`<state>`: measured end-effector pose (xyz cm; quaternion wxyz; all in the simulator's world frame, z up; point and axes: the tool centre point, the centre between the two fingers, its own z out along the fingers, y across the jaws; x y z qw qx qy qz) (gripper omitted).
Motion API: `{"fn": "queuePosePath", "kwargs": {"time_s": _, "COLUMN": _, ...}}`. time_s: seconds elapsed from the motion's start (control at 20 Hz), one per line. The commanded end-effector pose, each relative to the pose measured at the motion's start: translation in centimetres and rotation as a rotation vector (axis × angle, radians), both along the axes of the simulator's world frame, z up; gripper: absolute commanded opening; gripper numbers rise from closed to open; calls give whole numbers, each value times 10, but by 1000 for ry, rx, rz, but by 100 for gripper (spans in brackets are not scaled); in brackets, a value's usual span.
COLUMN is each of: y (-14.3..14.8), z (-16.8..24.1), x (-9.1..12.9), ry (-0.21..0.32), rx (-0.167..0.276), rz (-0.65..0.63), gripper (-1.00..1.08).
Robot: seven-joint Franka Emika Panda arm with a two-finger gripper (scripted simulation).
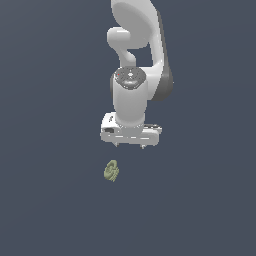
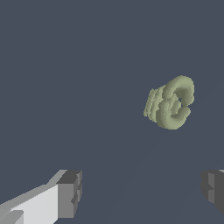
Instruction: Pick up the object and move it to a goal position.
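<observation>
Arm: in the exterior view, white arm reaches down from above, wrist vertical, pincer pointing straight down.
Pincer: fingers spread apart, nothing between them, hanging above the tabletop.
Object: olive-green ridged object lies below the pincer, apart from it, offset toward the exterior view's left.
Wrist view: both grey fingertips wide apart; object lies ahead of them, untouched, nearer one finger.

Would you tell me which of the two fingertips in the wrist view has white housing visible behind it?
This fingertip; the other one is cut off at the picture's edge.
</observation>
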<state>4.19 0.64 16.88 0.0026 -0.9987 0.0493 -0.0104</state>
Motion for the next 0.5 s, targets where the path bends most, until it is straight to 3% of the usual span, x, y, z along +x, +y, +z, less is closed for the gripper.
{"fn": "queuePosePath", "kwargs": {"time_s": 0.0, "y": -13, "z": -9, "x": 11, "ry": 4, "rx": 2, "rz": -51, "gripper": 100}}
{"fn": "queuePosePath", "kwargs": {"time_s": 0.45, "y": -59, "z": -45, "x": 43, "ry": 17, "rx": 2, "rz": -228, "gripper": 100}}
